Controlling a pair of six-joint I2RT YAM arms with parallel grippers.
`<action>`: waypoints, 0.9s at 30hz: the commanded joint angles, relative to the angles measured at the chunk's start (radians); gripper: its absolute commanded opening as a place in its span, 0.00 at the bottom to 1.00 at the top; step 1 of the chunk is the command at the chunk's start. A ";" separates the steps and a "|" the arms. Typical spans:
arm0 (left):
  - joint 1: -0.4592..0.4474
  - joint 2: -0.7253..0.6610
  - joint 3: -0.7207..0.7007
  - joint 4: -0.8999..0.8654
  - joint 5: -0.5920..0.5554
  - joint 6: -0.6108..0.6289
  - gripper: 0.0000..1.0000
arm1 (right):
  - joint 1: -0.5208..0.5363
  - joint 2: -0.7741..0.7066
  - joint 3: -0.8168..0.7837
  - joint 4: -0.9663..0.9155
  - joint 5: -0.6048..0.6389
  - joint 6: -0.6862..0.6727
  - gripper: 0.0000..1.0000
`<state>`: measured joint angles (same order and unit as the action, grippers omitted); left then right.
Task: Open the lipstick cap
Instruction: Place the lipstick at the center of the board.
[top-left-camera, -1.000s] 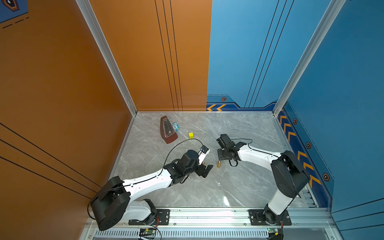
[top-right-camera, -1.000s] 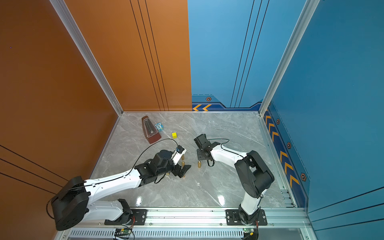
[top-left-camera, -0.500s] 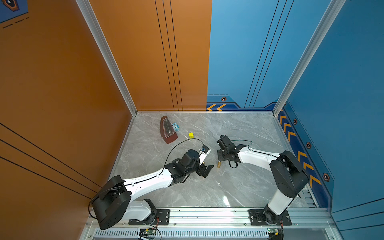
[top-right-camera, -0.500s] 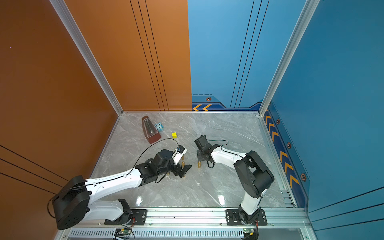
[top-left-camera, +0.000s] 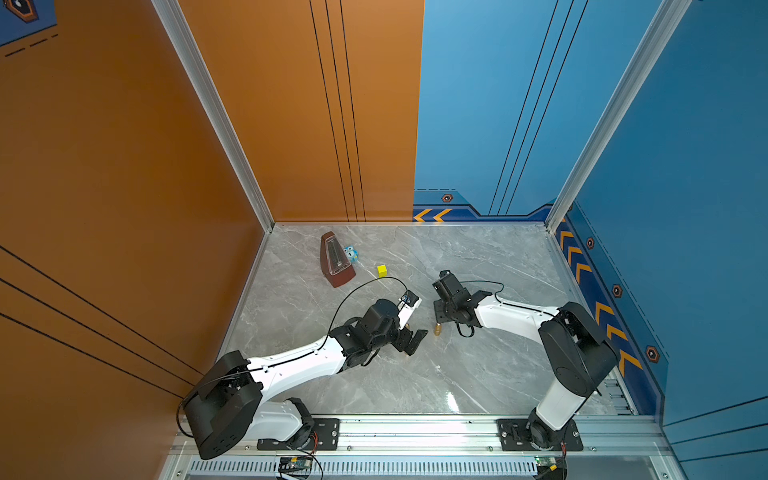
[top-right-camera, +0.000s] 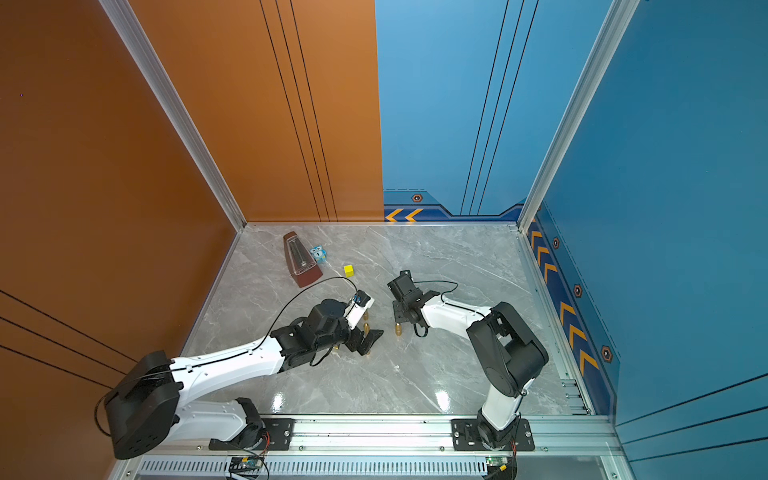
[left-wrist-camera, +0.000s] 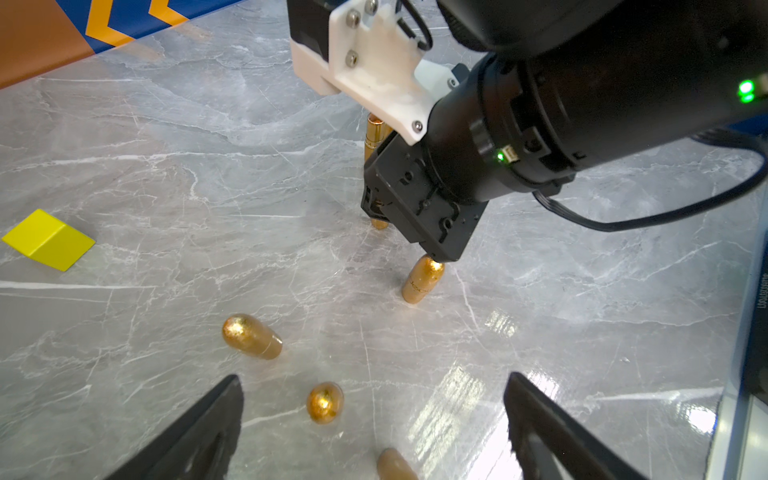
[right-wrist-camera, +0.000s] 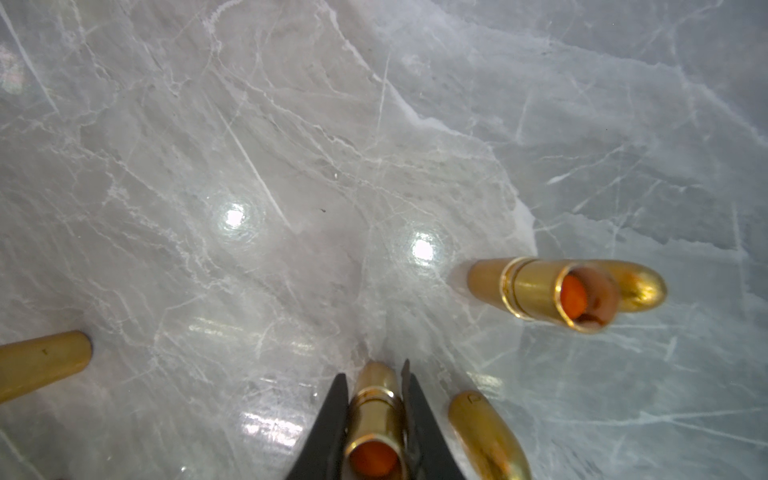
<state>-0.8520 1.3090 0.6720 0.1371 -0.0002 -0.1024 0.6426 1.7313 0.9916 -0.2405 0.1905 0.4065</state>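
Lipstick is upright near the middle of the surface, clenched in my right jaws. Its cap is already off, and I look straight down the open gold tube at the orange stick. I cannot tell whether its base touches the surface. A loose cap stands just beside it. A second open tube stands near, with another cap behind it. My left jaws are released and empty, with several more caps on the surface ahead of them. I judge the opening done for this tube, with only letting go left.
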 joint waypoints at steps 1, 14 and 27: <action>-0.008 0.010 0.025 -0.015 0.002 -0.001 0.99 | 0.009 -0.008 -0.025 -0.025 0.016 -0.018 0.21; -0.008 0.016 0.031 -0.015 0.003 0.000 0.98 | 0.002 -0.009 -0.013 -0.035 0.021 -0.015 0.28; -0.008 0.023 0.043 -0.015 0.007 0.000 0.99 | -0.009 -0.045 0.007 -0.061 0.008 -0.012 0.34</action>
<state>-0.8520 1.3228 0.6830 0.1368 -0.0002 -0.1024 0.6403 1.7264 0.9859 -0.2607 0.1955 0.4065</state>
